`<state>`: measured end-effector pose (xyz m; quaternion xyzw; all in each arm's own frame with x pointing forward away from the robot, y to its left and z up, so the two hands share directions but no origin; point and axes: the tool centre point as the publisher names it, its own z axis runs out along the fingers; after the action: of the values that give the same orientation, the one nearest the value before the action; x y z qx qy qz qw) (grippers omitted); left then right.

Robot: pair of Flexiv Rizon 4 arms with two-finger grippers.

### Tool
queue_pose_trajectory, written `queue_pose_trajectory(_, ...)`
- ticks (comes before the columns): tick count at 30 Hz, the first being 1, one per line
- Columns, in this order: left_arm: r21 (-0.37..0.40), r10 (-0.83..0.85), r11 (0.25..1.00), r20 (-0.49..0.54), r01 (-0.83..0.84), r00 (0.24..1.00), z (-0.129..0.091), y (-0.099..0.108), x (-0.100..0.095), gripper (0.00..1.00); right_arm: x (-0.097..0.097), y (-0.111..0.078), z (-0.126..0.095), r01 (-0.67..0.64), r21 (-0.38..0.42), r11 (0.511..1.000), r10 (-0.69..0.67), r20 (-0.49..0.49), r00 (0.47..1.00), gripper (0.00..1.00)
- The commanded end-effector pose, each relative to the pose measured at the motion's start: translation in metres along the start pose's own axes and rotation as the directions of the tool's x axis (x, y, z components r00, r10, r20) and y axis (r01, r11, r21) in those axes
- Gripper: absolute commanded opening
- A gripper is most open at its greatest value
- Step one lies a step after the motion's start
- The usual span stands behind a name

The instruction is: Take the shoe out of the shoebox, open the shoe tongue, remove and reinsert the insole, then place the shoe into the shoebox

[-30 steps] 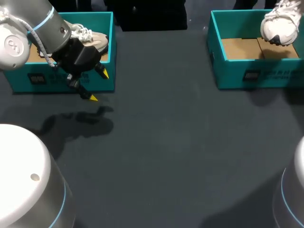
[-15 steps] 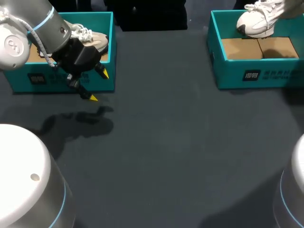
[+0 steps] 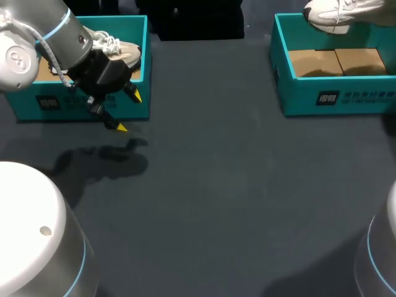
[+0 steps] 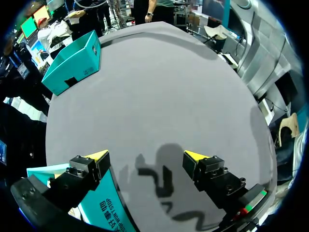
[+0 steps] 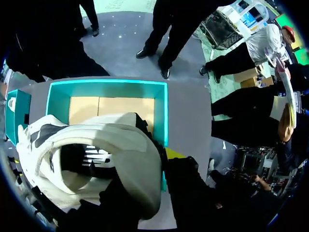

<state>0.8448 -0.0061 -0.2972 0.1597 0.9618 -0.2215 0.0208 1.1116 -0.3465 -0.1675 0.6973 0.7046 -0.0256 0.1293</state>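
I am gripping the shoe (image 3: 337, 13) above the right box (image 3: 309, 93) with my right end effector (image 5: 149, 179), my left end effector (image 3: 125, 111) hanging open.

Two teal shoeboxes stand on the table (image 3: 216, 204): the left shoebox (image 3: 25, 102) at ten o'clock, the right shoebox (image 3: 334, 99) at two o'clock; two white shoes, the boxed shoe (image 3: 120, 51) at ten o'clock, the raised shoe (image 3: 337, 13) at one o'clock. One gripper shows from above, the left gripper (image 3: 129, 112).
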Motion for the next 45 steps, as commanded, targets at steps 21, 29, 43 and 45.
queue_pose_trajectory(21, -0.003, 0.0, 1.0, 0.0, 0.0, 1.0, 0.0, 0.0, 0.0, 1.0, 0.004, -0.025, 0.044, -0.13, -0.044, 0.991, 0.13, 0.007, 0.991, 0.0)
queue_pose_trajectory(29, -0.003, 0.0, 1.0, 0.0, 0.0, 1.0, 0.0, 0.0, 0.0, 1.0, 0.002, -0.028, 0.061, -0.152, -0.032, 0.988, 0.153, 0.045, 0.987, 0.0)
queue_pose_trajectory(43, -0.003, 0.0, 1.0, 0.0, 0.0, 1.0, 0.0, 0.0, 0.0, 1.0, 0.001, -0.034, 0.077, -0.189, -0.014, 0.982, 0.189, 0.065, 0.98, 0.0)
queue_pose_trajectory(45, -0.003, 0.0, 1.0, 0.0, 0.0, 1.0, 0.0, 0.0, 0.0, 1.0, 0.0, -0.038, 0.086, -0.199, -0.01, 0.98, 0.199, 0.076, 0.977, 0.0)
